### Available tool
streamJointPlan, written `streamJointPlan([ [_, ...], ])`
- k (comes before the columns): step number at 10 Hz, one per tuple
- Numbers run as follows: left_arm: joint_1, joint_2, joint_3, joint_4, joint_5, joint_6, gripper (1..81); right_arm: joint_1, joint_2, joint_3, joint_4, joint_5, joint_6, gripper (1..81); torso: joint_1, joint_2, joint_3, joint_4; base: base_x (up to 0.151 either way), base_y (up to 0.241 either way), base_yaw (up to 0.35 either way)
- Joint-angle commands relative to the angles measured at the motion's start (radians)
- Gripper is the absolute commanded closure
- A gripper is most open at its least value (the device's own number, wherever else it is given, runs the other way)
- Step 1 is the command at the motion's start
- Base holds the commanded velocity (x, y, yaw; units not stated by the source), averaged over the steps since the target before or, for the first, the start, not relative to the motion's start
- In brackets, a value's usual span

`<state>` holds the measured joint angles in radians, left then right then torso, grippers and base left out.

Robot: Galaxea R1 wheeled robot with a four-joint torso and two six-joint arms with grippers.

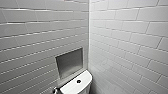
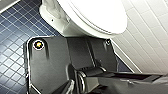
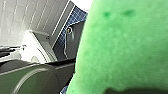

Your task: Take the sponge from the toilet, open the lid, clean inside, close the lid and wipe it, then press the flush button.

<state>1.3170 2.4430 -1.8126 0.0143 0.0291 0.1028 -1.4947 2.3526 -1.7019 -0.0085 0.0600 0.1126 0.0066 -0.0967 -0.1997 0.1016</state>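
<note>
Down low on the left side, the left wrist view looks over the robot's dark plate [image 2: 50,65] at the toilet [image 2: 62,23]. Its white base stands on a floor [image 2: 12,37] of small blue tiles. The lid [image 2: 100,12] lies flat and glossy over the bowl, as far as I can make out. White wall tiles [image 2: 150,37] run just beside the bowl. Whether the left gripper is apart or together I cannot tell.

In the head view, the left-hand wall [image 1: 30,37] and the right-hand wall [image 1: 130,37], both of long white tiles, meet in a corner that runs up to 12 o'clock. At about 7 o'clock from the middle a recessed metal niche [image 1: 69,62] is set into the left-hand wall. Just below it, at 6 o'clock, the tank top [image 1: 72,87] shows flat and white, with the flush button [image 1: 79,81], small, round and dark, in its middle. A little shiny fitting [image 1: 55,90] sits at the tank's 9 o'clock side, too blurred to name.

On the right, the sponge [image 3: 120,45], bright green and pitted, sits right up against the right wrist camera. It is off the toilet, with blue floor and white ceramic behind it. The right gripper [image 3: 127,82] is clamped on the sponge, and a dark edge shows at the sponge's near rim.
</note>
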Motion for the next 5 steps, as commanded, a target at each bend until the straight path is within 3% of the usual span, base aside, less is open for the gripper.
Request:
streamJointPlan([
  [1, -0.161, -0.140, 0.157, -0.014, 0.054, -0.043, 1.0, 0.081, -0.077, 0.067, -0.010, -0.049, 0.004, 81.1, 0.000, 0.000, -0.064, 0.000, 0.000, 0.000, 0.000],
  [2, -0.199, -0.172, 0.198, -0.013, 0.055, -0.063, 1.0, 0.090, -0.082, 0.067, -0.008, -0.049, 0.004, 81.1, 0.000, 0.000, -0.084, 0.000, 0.000, 0.000, 0.000],
  [5, -0.322, -0.241, 0.305, -0.014, 0.057, -0.120, 1.0, 0.118, -0.086, 0.073, -0.010, -0.049, 0.004, 81.1, 0.001, 0.001, -0.073, 0.000, 0.000, 0.000, 0.000],
])
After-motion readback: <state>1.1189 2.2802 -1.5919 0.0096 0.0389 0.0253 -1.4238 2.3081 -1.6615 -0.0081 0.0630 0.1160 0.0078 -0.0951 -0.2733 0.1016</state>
